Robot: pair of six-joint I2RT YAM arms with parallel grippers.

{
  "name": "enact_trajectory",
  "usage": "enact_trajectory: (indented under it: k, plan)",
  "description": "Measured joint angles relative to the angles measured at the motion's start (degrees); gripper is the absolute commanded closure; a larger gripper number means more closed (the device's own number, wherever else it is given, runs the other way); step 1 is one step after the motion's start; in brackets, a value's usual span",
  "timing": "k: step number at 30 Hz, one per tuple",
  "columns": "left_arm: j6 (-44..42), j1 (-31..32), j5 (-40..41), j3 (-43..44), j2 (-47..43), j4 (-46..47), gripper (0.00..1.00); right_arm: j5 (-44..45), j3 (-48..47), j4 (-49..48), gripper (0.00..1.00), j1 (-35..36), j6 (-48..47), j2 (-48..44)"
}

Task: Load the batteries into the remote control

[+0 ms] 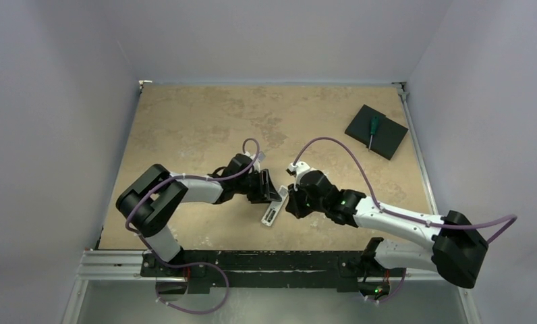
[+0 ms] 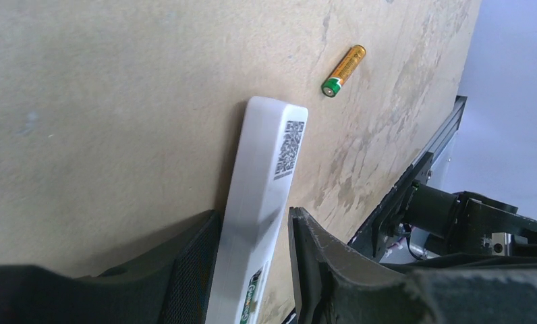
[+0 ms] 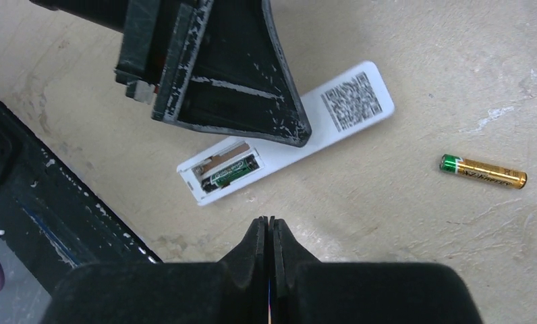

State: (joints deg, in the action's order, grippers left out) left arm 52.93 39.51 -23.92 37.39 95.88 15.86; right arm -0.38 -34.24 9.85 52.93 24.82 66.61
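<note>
Pale grey walls (image 1: 266, 40) enclose the tan bench (image 1: 198, 121). Near its near edge the left pincer (image 2: 252, 223) stands part open around the remote (image 3: 357, 101), with the dark battery (image 3: 231, 171) seated in it. The gold battery (image 3: 483, 171) lies beside. The right pincer (image 3: 270, 226) is closed and empty.

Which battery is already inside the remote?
The dark battery with the green label: it sits in the open slot of the remote. The gold battery lies loose on the table, apart from the remote.
</note>
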Motion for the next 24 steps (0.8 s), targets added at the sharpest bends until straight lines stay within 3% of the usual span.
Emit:
enact_trajectory:
  k: [13,24]
  plan:
    - [0.0,4.5,0.5,4.1,3.7,0.2,0.58,0.9,1.8,0.6,0.94,0.0,1.6,-5.2]
    - [-1.6,8.0,1.1,7.5,6.0,-0.8,0.58,2.4,1.8,1.8,0.85,0.0,2.2,-6.1]
